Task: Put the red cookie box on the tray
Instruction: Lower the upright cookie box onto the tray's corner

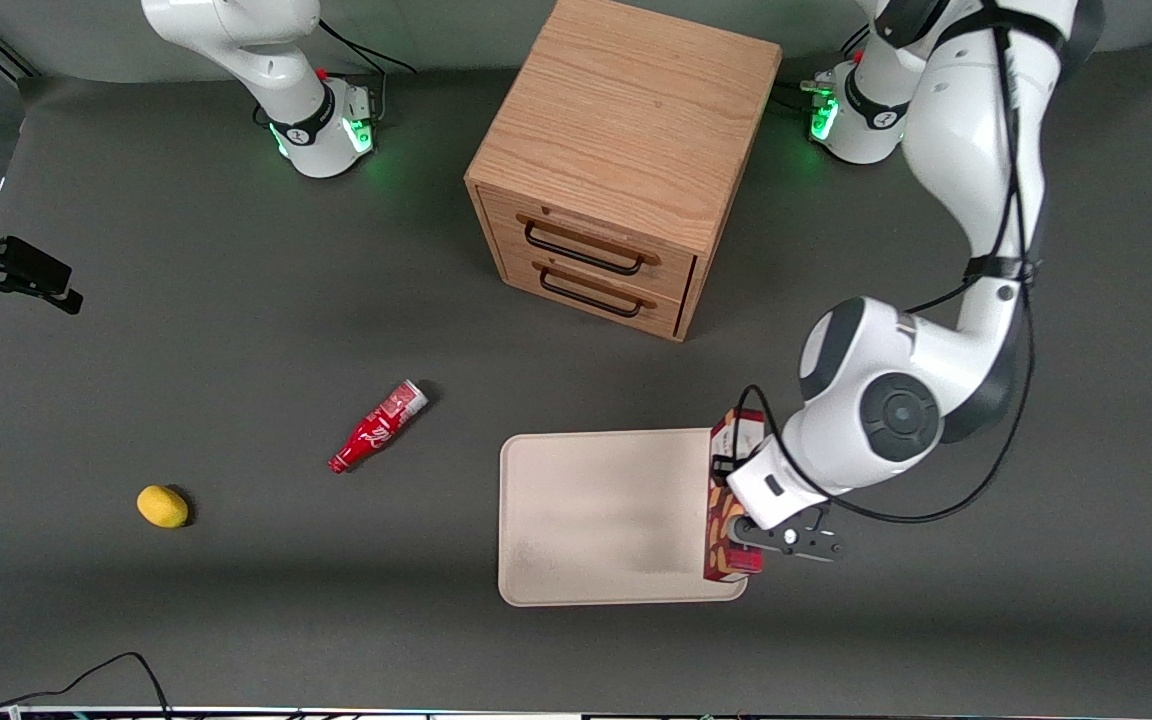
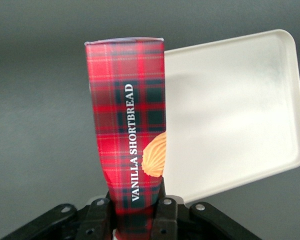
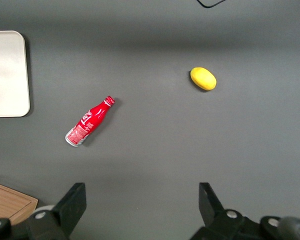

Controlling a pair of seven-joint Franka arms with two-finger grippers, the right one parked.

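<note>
The left arm's gripper (image 2: 135,212) is clenching the red cookie box (image 2: 127,120) near its middle, its fingers (image 2: 165,212) pressing the plaid carton from both sides while the rest of the box is sticking out on both sides of them. In the front view the red cookie box (image 1: 726,500) is hanging at the edge of the tray (image 1: 596,515) that lies toward the working arm's end of the table, seemingly overlapping the rim; whether it is touching the tray cannot be told. This looks like the carrying step nearing its end. The next move is probably calling for lowering the box onto the tray, then opening the fingers.
</note>
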